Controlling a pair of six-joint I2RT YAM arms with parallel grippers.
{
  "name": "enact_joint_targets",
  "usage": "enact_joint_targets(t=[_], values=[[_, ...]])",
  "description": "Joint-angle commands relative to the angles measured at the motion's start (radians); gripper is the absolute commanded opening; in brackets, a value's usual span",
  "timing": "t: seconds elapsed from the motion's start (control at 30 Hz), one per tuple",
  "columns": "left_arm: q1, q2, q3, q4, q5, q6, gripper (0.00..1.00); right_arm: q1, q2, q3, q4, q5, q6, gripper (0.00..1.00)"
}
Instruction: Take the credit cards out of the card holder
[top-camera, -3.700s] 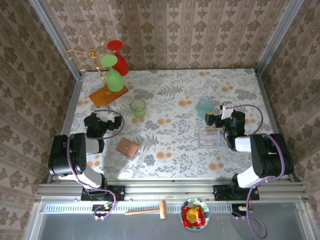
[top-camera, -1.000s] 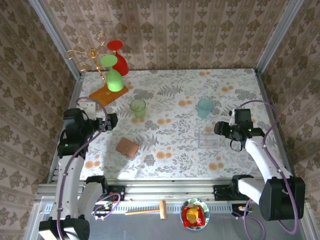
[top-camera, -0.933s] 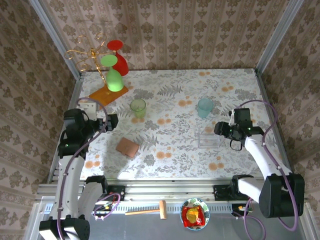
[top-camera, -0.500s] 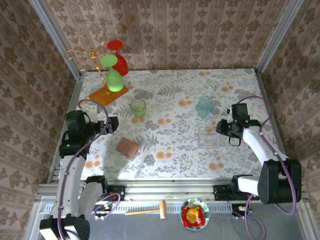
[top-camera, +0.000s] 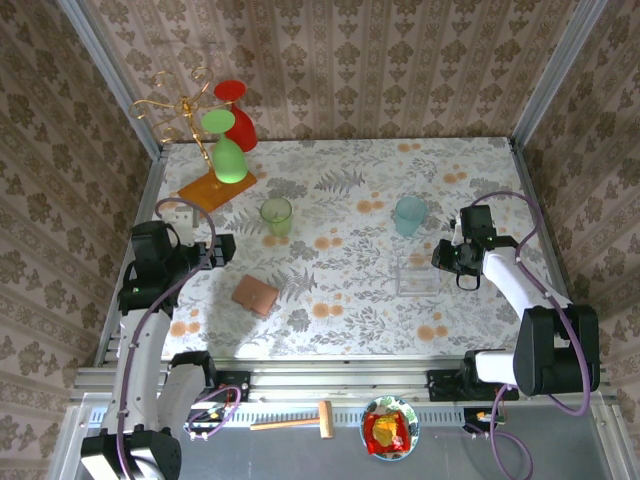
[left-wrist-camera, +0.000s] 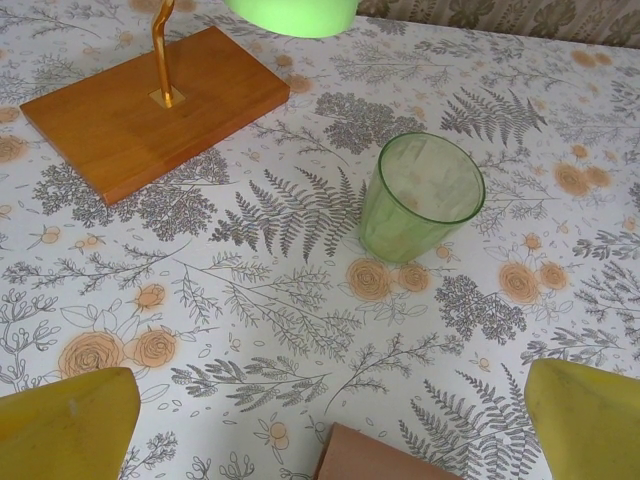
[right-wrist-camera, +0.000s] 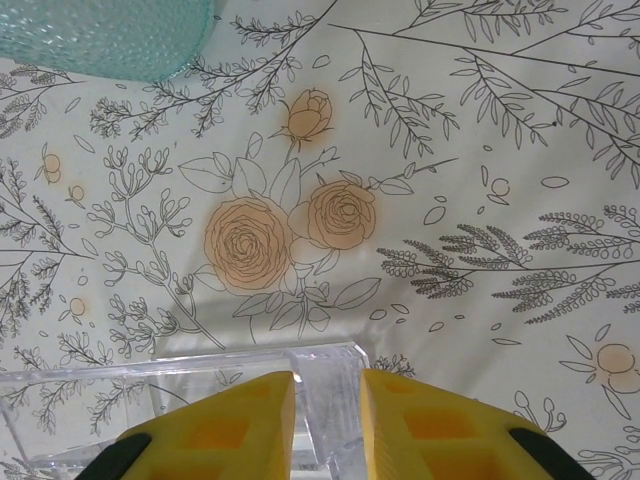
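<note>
– Left gripper (left-wrist-camera: 330, 405) state?
– Fingers wide apart; card holder (top-camera: 256, 294) lies closed on the table (top-camera: 350, 190), close by.
– Right gripper (right-wrist-camera: 328, 420)?
– Narrow, empty, above the clear box (right-wrist-camera: 200, 365) wall.

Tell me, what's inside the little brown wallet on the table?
The card holder lies folded shut on the flowery table, so only its tan outside shows. Anything tucked inside is hidden by that cover.

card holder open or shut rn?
Shut. The card holder lies folded flat on the table, with only its plain tan outer cover facing up.
</note>
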Motion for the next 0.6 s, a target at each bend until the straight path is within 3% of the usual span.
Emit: enact_joint_targets(t=[0.0,0.57], values=[[0.010,-0.001,-0.007,-0.006,0.001,0.005,1.00,0.005,0.017,0.007,0.006,-0.030,0.000,0.25],[0.028,-0.001,-0.016,0.001,0.017,-0.007,1.00,0.005,0.031,0.005,0.017,-0.052,0.008,0.19]])
